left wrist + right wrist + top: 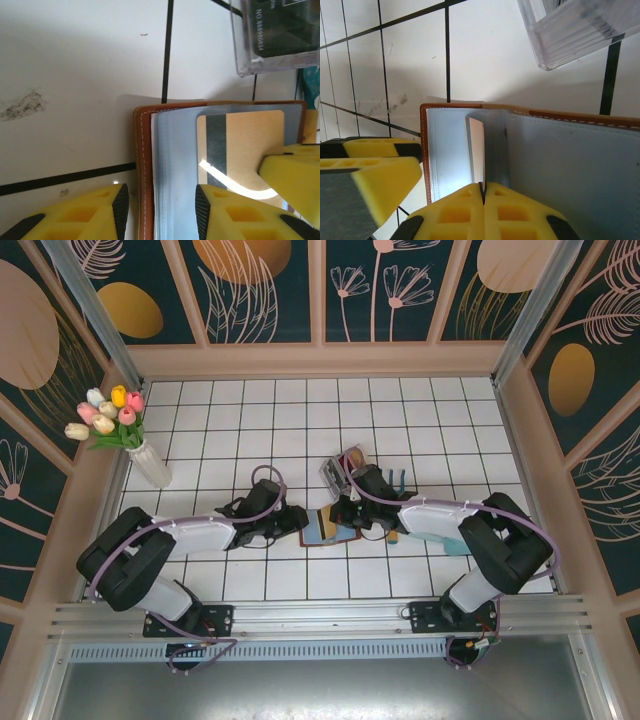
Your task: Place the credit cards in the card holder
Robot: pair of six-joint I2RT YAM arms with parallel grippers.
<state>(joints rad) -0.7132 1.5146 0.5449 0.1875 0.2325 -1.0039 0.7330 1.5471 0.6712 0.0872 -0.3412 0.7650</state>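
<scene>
"Progress so far?" Lena asked.

"Partway at best, I judged. The card holder (144, 175) lay open on the counter (75, 60) between the two arms. One tan card (250, 145), stripe side up, lay against its grey lining. Whether any edge of it had entered a pocket, I couldn't tell."

"Who had the card?"

"The right gripper (482, 192). Its fingers were pressed together, and from its own camera they seemed to pinch the card's near edge. The left gripper (160, 207) was spread, one finger outside the holder's stitched edge and the other over the lining, gripping nothing."

"So what was left?"

"That card looked to need sliding into a pocket before it counted as done. As for further cards, I could only point at the clear box (240, 50) just beyond the holder. It had something dark and lettered in it, but I couldn't say whether that was a card."

"Any risk?"

"With the left gripper not clamping it, the holder might have slid or folded as the card was pushed."
</scene>
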